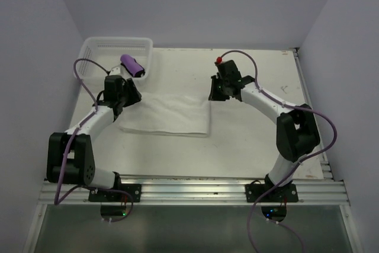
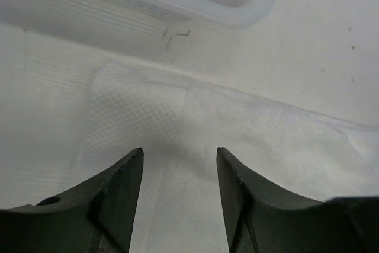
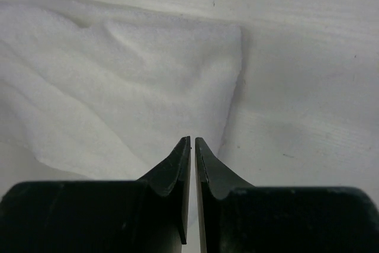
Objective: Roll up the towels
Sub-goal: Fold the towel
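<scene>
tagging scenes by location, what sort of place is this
Probably a robot lab cell: plain walls around a table, two arms bolted to a rail, a white towel and basket as props.

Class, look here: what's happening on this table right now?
A towel-rolling job, half done. The purple towel lies rolled in the basket. The white towel lies flat on the table, not yet rolled. The left gripper hovers open over its left end; the right gripper, nearly shut and empty, is at its right edge.

white towel: soft cloth, nubby weave | basket: glossy plast. mesh | table: matt, scuffed
</scene>
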Robot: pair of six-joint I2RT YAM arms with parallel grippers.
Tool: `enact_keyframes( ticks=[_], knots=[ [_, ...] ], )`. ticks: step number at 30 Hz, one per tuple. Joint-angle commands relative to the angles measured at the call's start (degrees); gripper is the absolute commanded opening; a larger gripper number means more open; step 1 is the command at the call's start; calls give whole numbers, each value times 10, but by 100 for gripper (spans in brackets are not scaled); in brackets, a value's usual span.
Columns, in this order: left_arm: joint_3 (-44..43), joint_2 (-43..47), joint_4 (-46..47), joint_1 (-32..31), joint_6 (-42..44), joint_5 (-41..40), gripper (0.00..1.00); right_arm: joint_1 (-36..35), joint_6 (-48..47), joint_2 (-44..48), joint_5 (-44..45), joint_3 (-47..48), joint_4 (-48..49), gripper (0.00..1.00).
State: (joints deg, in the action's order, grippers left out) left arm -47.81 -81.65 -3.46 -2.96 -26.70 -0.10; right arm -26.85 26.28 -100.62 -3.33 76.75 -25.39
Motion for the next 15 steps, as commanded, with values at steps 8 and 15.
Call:
enact_keyframes(
  ticks=[8, 15],
  knots=[
    [46, -46, 120, -53, -46, 42, 42, -82, 53, 21, -61, -98, 62, 11],
    [71, -80, 87, -54, -71, -16, 41, -85, 62, -1, -39, -188, 92, 12]
  ],
)
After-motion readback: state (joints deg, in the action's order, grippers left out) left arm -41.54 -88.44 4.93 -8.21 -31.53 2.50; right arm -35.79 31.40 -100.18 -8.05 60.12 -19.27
